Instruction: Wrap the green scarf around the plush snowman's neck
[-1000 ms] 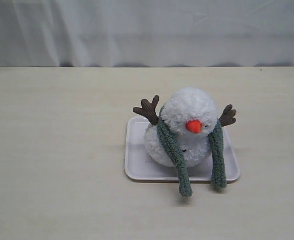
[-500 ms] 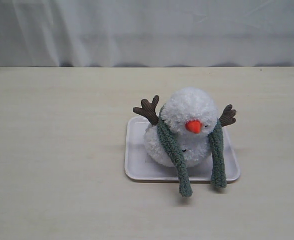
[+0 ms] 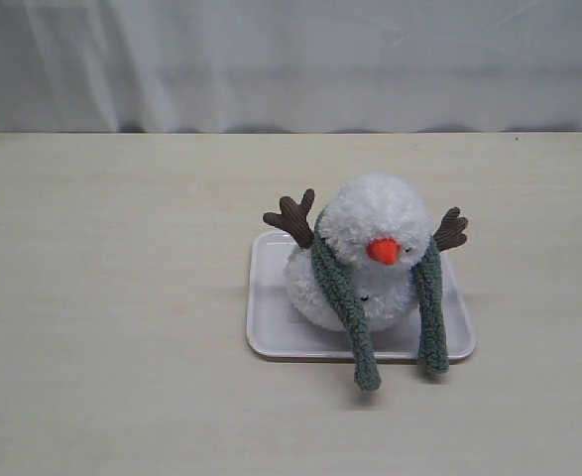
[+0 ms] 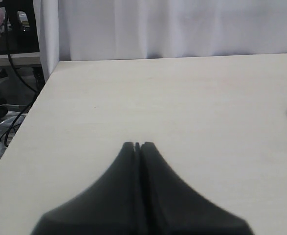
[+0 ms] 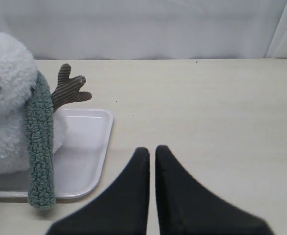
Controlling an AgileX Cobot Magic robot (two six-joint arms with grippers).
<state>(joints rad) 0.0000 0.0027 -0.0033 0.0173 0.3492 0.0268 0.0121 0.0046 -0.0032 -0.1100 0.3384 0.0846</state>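
Whereas the exterior view frames the plush snowman [image 3: 374, 214], wrist views show left tool [image 4: 137, 145] and right tool [image 5: 152, 151] pinched together.

Fluffy plush snowman [image 3: 375, 213]; ribbed fuzzy scarf [image 3: 341, 297]; smooth glossy tray [image 3: 271, 319].

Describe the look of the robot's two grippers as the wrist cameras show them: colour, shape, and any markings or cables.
Both the left gripper and the right gripper are plain matte black. Each is two-pronged, broad at the base and curving in to narrow, blunt tips. The surfaces look smooth and uniform. No markings, labels or cables show on either one.
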